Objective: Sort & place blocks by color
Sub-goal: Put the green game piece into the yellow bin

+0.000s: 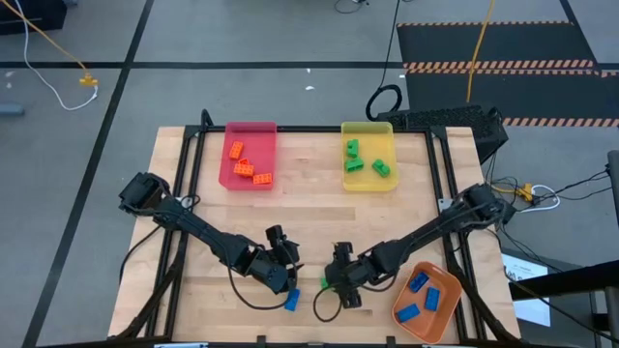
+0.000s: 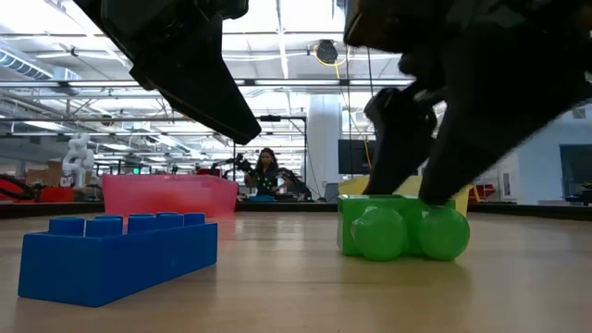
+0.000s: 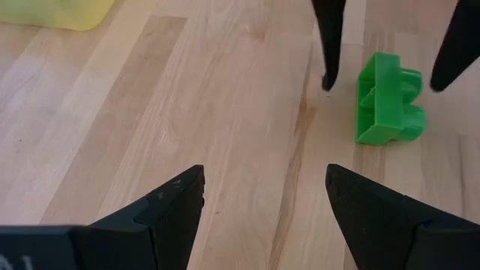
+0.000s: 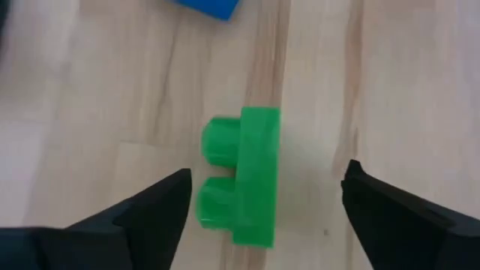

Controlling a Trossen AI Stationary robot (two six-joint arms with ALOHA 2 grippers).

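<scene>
While the right pincer (image 4: 262,206) is spread wide around the green block (image 4: 244,176), this light, rigid, slick piece is best clamped across its flat sides; the left pincer (image 3: 262,206), also parted, is held nearby.

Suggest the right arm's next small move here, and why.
Probably shut the right tool on the green block: its open fingers straddle that block, which lies on its side on the table, outside the yellow tray holding the other greens.

One camera looks straight down on the whole pale wooden surface (image 1: 309,203); another sits at surface level, facing the room. Both wrist cameras look closely down at the small green studded plastic brick (image 3: 388,101), shared with the low view.
</scene>
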